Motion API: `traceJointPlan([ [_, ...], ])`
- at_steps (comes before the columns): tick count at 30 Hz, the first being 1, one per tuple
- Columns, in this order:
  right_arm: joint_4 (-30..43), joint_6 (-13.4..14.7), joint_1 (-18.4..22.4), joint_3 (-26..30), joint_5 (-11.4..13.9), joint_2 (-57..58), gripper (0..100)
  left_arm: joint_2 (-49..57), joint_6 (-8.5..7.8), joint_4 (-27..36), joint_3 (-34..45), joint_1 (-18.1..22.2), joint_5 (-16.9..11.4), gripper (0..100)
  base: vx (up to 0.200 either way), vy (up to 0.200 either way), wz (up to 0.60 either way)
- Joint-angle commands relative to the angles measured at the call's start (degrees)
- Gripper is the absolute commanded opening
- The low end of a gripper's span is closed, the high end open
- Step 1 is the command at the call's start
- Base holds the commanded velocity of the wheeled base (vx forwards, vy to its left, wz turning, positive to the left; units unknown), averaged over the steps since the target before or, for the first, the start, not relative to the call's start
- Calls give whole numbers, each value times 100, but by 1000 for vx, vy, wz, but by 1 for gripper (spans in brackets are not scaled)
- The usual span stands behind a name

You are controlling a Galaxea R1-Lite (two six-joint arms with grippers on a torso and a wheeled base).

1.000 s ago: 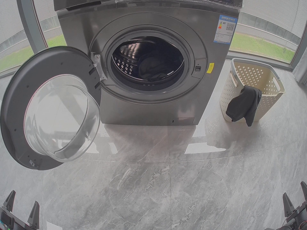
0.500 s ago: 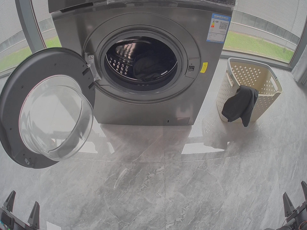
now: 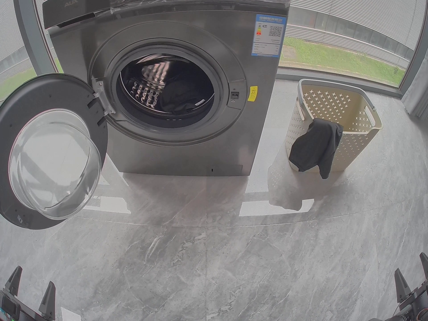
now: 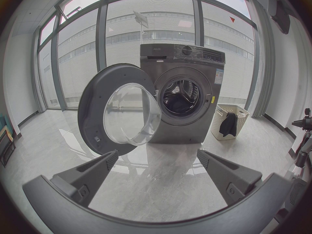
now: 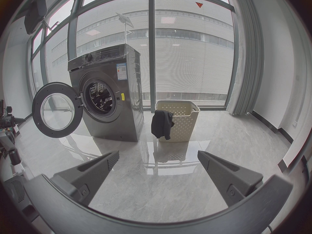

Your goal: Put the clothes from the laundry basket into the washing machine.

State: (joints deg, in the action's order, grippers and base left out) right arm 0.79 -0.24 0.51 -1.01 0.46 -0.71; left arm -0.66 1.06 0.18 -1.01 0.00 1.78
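A grey washing machine (image 3: 169,27) stands ahead with its round door (image 3: 49,157) swung open to the left. Dark clothes (image 3: 180,96) lie inside the drum. To its right sits a cream laundry basket (image 3: 352,108) with a dark garment (image 3: 316,146) draped over its front rim. My left gripper (image 3: 30,288) is open, low at the near left, far from the machine. My right gripper (image 3: 412,275) is open, low at the near right, well short of the basket. The basket (image 5: 182,114) and its garment (image 5: 161,124) stand straight ahead in the right wrist view, the machine (image 4: 187,91) in the left wrist view.
Glossy grey marble floor (image 3: 223,255) stretches between me and the machine. Tall windows (image 3: 356,18) run behind the machine and basket. A curtain (image 5: 247,59) hangs at the far right. The open door juts out over the floor on the left.
The whole head view has shifted: machine and basket sit further left now, so the camera has turned or moved right. Both grippers hold the same place in the picture.
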Motion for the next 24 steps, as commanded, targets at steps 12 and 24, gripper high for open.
traceJointPlan([
  [12,0,-2,2,57,6,27,100,48,17,-1,92,0,7,100,0,-200,0],
  [24,0,-2,2,57,-2,27,100,48,17,8,84,0,-11,100,0,-200,0],
])
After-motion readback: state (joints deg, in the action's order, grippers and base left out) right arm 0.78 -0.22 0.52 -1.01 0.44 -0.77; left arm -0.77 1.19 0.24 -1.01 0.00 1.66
